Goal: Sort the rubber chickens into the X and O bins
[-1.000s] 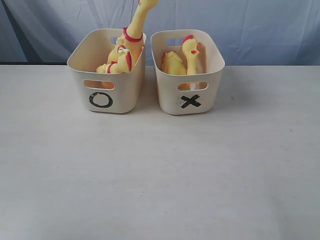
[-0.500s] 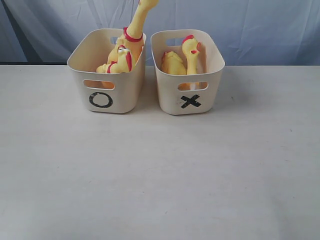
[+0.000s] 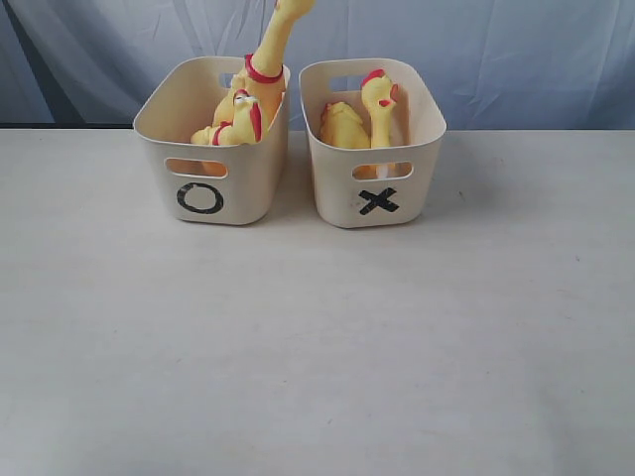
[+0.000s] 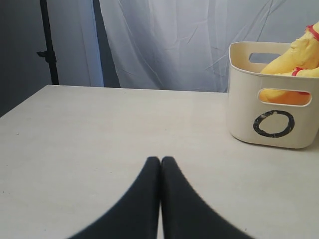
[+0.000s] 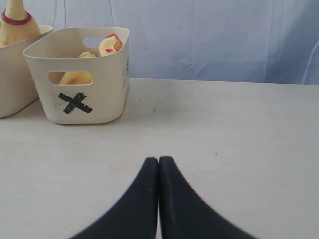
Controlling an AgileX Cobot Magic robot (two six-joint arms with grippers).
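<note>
Currently | left fingers [image 4: 148, 191] pressed together, holding nothing | right fingers [image 5: 146, 191] pressed together, holding nothing

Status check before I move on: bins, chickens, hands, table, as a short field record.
O bin: left, beside X bin
In O: tall chicken, neck above rim; small chicken
In X: head-up chicken; yellow body beside it
Table: no loose chicken in view
Left hand: shut, empty
Right hand: shut, empty

Yellow rubber chickens [image 3: 243, 104] wear red combs and neck bands; the cream plastic O tub [image 3: 253, 188] and X tub [image 3: 332, 193] bear black marks.
</note>
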